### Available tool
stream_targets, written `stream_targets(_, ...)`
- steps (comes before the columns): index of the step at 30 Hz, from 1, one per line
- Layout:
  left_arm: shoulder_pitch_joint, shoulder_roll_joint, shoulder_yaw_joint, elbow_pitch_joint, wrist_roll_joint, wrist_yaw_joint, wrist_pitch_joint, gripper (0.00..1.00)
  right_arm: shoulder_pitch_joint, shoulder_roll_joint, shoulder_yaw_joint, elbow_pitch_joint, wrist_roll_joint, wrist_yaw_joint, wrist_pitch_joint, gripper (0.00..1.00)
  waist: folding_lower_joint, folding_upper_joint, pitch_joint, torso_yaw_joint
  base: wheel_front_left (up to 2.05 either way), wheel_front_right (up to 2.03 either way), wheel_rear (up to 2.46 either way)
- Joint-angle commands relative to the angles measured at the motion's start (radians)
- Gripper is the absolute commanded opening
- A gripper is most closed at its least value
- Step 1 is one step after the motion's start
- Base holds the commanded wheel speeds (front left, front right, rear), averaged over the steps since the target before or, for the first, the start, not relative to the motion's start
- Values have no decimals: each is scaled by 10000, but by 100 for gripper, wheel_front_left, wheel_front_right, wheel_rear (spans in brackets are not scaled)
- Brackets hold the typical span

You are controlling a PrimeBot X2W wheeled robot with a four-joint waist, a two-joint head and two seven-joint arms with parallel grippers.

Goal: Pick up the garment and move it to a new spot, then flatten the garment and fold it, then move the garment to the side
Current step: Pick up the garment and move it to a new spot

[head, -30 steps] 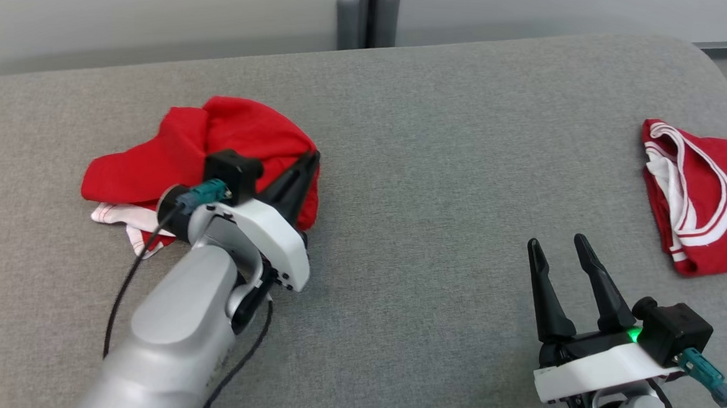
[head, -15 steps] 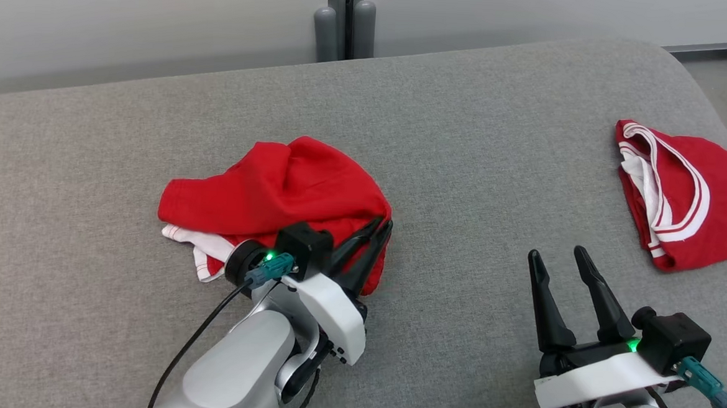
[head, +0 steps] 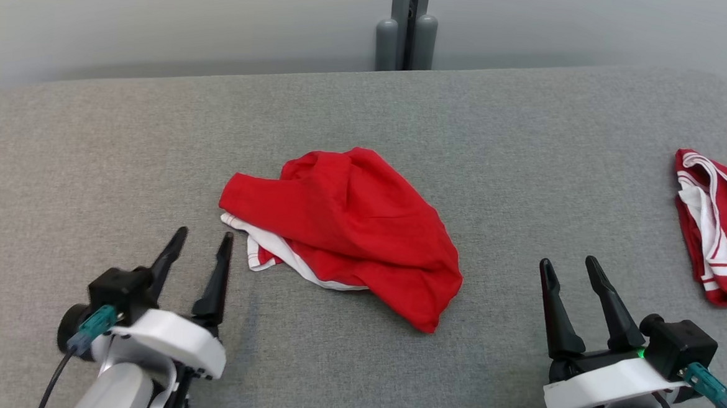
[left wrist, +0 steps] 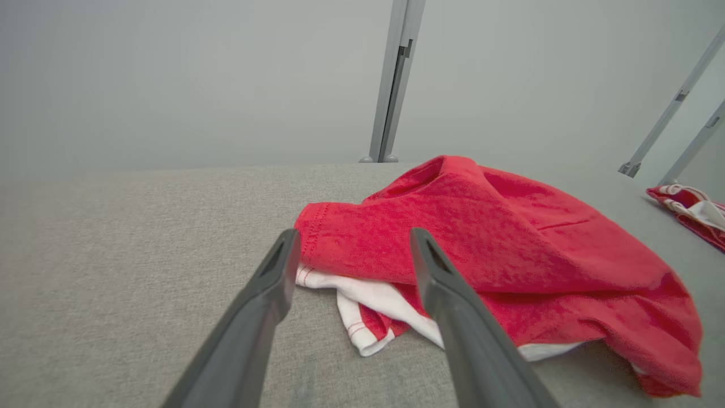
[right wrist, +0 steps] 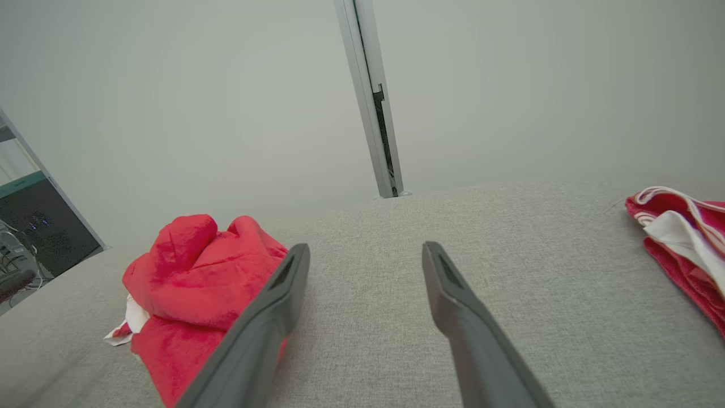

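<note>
Head view: garment (head: 362, 222) lies crumpled on the desk (head: 528, 144) between my left hand (head: 204, 233) and right hand (head: 567, 261), within reach of both for flattening. Both hands are spread wide and empty.
Left wrist: the hem sits just past my fingertips (left wrist: 416, 235).
Right wrist: the garment (right wrist: 192, 266) lies off to the left of the fingers.

Grey surface (head: 526, 194) open between crumpled garment (head: 356, 222) and right-hand jersey (head: 726, 229) — a wide passage.

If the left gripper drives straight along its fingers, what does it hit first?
Probably the red garment: its white-trimmed left edge lies just beyond the open left gripper. Depth is unclear; it might graze the grey cushion first.
</note>
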Motion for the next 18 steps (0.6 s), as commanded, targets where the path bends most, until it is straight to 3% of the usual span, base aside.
stream_targets(1,602,100,723,-473,281,95,-40,100,59,-56,-18,78,-56,0,-50,100,0,0,-69,249,0,0,0)
stream_targets(9,2643,-160,2921,-1225,1246,-17,-29,100,280,-59,-297,533,-405,0,-48,100,0,0,-433,703,0,0,0)
stream_targets(18,3675,-825,4144,-1357,2283,-467,-30,100,644,-58,-654,1061,-770,0,-50,100,0,0,-830,922,0,0,0)
